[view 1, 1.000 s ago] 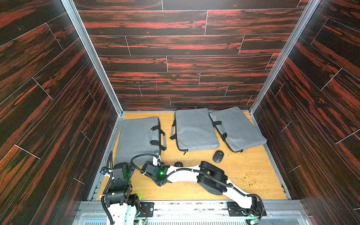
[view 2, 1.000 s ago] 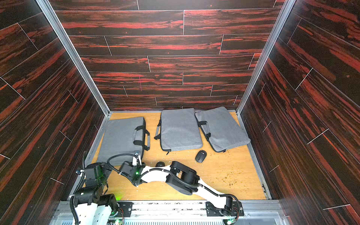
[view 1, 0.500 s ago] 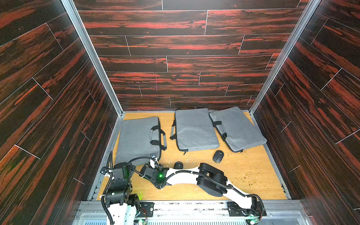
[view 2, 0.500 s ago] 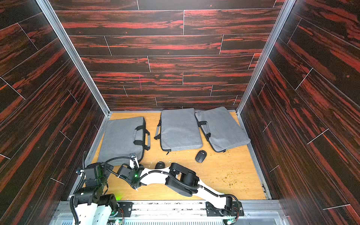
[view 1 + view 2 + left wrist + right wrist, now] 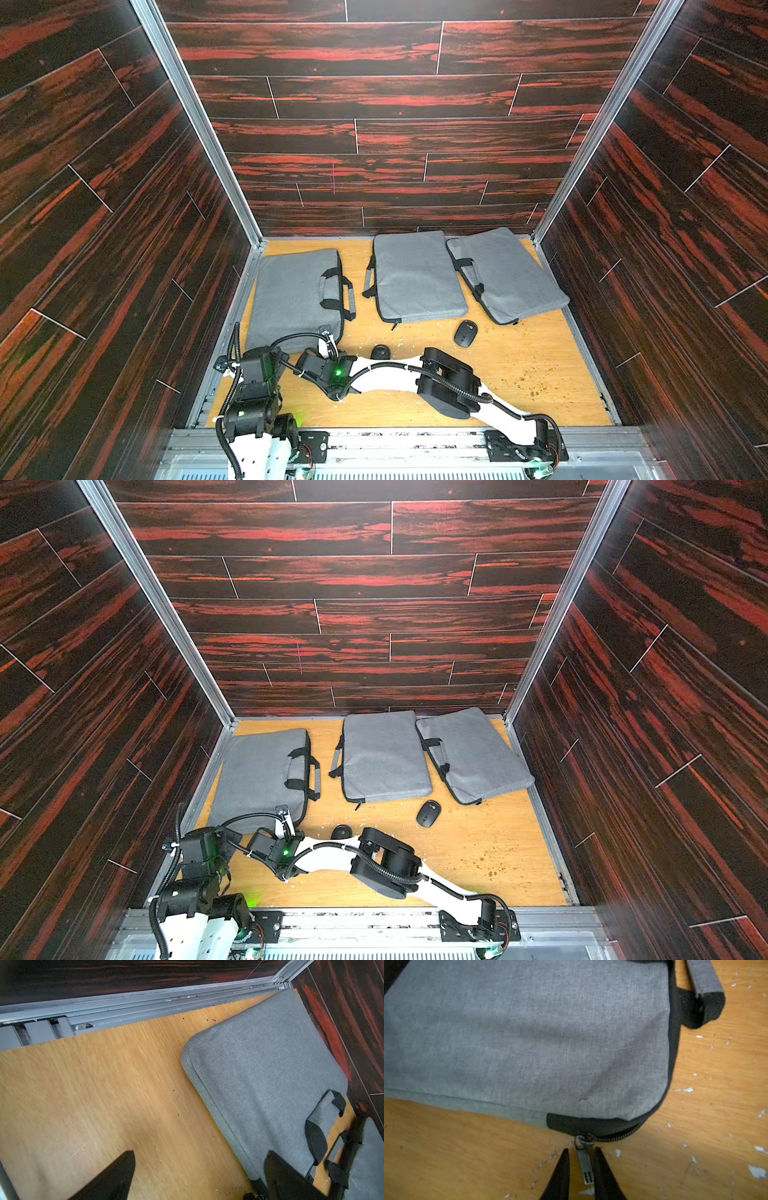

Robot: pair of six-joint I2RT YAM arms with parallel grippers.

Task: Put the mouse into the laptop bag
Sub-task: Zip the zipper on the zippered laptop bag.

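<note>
**Right tool** (image 5: pixel 581 1149) at near corner of left bag (image 5: pixel 291 295). Jaws set narrow, straddling zipper pull (image 5: pixel 584 1164); sliver of counter (image 5: pixel 519 374) shows beside pull, so not clamped.
**Likely reason:** zip looks closed, bag must open before loading.
**Left tool** (image 5: pixel 200 1152) spread wide, empty, astride near edge of left bag, probably to steady it.
**Mouse** (image 5: pixel 465 333) on counter, well right of left bag. Second mouse (image 5: pixel 380 352) nearer, partly behind right arm (image 5: pixel 390 370).
**Views:** only right wrist view shows pull; only top views show mice.
</note>
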